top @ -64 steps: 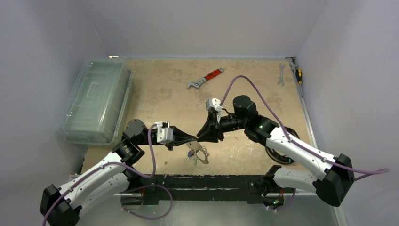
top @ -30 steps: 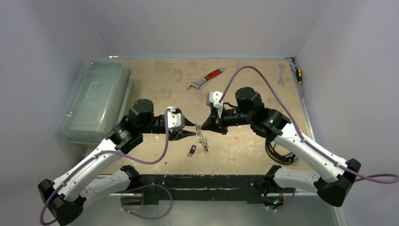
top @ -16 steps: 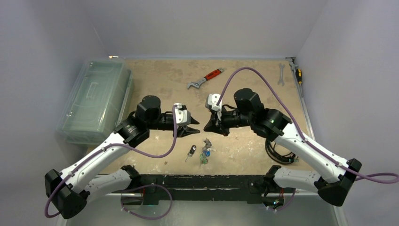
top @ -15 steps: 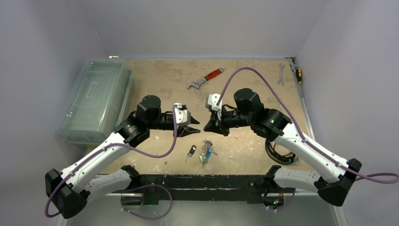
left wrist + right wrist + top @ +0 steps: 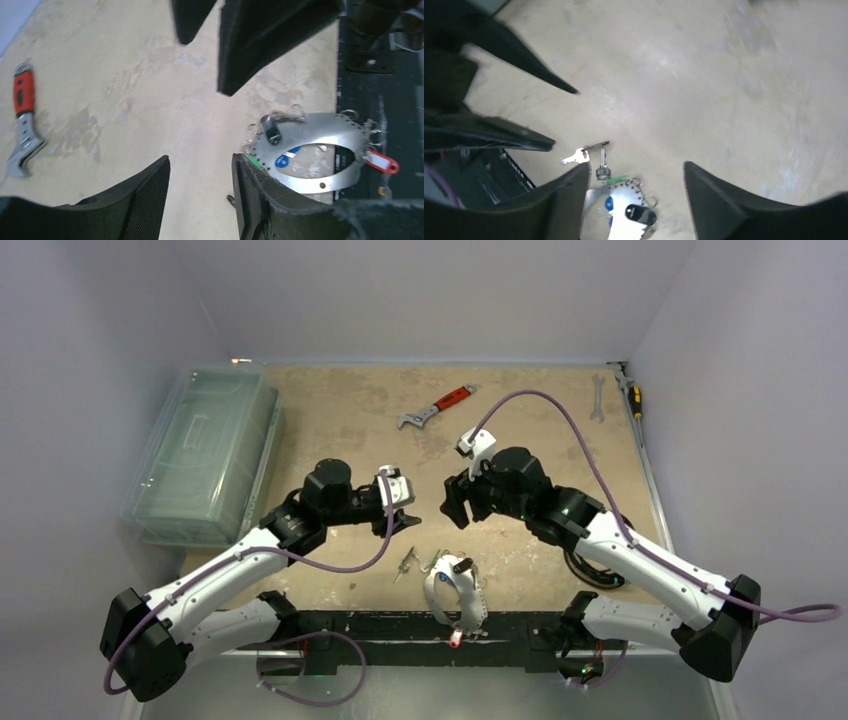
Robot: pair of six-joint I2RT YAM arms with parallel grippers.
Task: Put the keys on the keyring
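Observation:
The keyring (image 5: 440, 598), a large flat silver oval, lies flat at the table's front edge and partly overhangs the black rail. On it I see a black-headed key (image 5: 270, 131), a blue tag (image 5: 286, 159) in its opening and a red tag (image 5: 382, 162) at its far end. Two loose silver keys (image 5: 574, 157) lie on the board just beside the keyring (image 5: 630, 199). My left gripper (image 5: 405, 510) and right gripper (image 5: 452, 502) hover above the board behind the ring, tips facing each other. Both are open and hold nothing.
A red-handled wrench (image 5: 437, 407) lies mid-board at the back. A plain spanner (image 5: 597, 398) and a screwdriver (image 5: 633, 392) sit in the back right corner. A clear plastic box (image 5: 205, 450) fills the left side. A coiled black cable (image 5: 590, 565) lies under the right arm.
The keyring stood upright between the two grippers a second ago; it has dropped and now lies flat at the front edge. Both grippers have opened wider and pulled back from it.

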